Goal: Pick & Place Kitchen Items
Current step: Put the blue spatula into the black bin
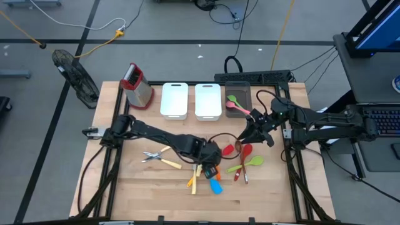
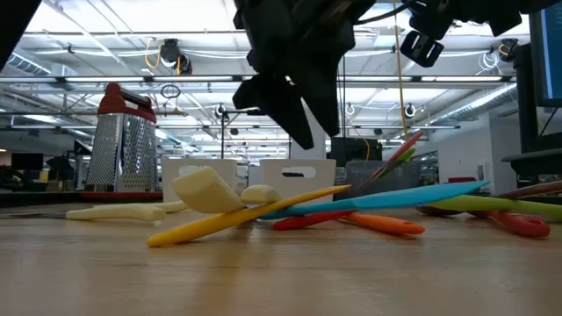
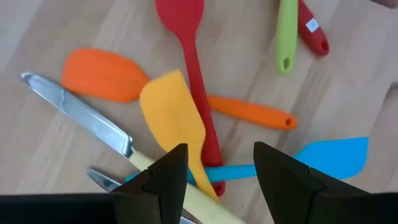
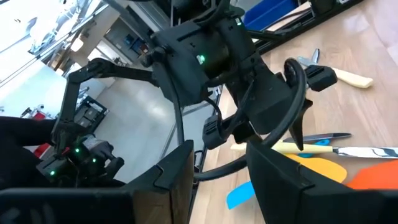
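Several kitchen utensils lie in a loose pile on the wooden table point(image 1: 150, 194). In the left wrist view these are a yellow spatula point(image 3: 174, 118), a red spatula point(image 3: 186, 37), an orange spoon point(image 3: 99, 74), a blue spatula point(image 3: 329, 155), a green handle point(image 3: 286, 31) and a metal knife point(image 3: 74, 106). My left gripper point(image 3: 217, 180) hovers open just above the pile point(image 1: 210, 164), with the yellow and red spatulas below the gap between its fingers. My right gripper point(image 1: 250, 134) is open and empty, raised to the right of the pile point(image 4: 217, 180).
A dark bin point(image 1: 237, 100) at the far side holds a green and a pink utensil. Two white bins point(image 1: 174, 100) point(image 1: 207, 100) and a red-topped grater point(image 1: 137, 84) stand to its left. Yellow-handled metal pieces point(image 1: 153, 156) lie left of the pile. Red and green spoons point(image 1: 245, 156) lie right of it.
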Controlling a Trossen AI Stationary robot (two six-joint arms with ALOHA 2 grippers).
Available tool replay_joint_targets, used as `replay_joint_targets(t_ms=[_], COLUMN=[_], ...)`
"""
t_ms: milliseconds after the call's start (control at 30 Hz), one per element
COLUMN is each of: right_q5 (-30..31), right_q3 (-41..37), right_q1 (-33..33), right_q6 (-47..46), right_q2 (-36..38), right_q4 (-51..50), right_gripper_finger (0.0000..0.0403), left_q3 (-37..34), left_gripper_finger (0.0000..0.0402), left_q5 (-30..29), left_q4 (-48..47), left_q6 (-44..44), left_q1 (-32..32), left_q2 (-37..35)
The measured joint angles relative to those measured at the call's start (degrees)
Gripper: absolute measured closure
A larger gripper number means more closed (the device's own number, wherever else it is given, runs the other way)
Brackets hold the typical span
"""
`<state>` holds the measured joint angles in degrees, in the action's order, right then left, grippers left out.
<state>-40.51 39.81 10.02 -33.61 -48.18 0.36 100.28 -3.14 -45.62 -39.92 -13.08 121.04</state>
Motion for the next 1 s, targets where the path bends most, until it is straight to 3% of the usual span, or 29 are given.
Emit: replay_joint_targets(t_ms=[367,567,833,1000], right_q5=[0.0,-0.02,-0.04,-0.03], right_q3=[0.0,0.0,0.0,0.02], right_q1=[0.0,0.0,0.01,0.02], right_q6=[0.26,0.26,0.26,0.28], right_q2=[0.0,0.0,0.0,0.0], right_q4=[-0.37,-0.64,-0.63,-0.63], right_gripper_finger=[0.0264,0.0264,0.0264,0.0264], left_q3=[-0.09,-0.09,-0.09,-0.31], left_gripper_finger=[0.0216,0.0216,0.0215,0.0215], left_q5=[-2.63,-10.26,-13.97,-14.08], left_q4=[0.71,1.48,1.98,1.95], left_q6=[-4.63,10.84,33.68,37.86], left_q1=[-1.92,-5.35,-7.95,-7.18], left_q2=[0.84,0.73,0.73,1.3])
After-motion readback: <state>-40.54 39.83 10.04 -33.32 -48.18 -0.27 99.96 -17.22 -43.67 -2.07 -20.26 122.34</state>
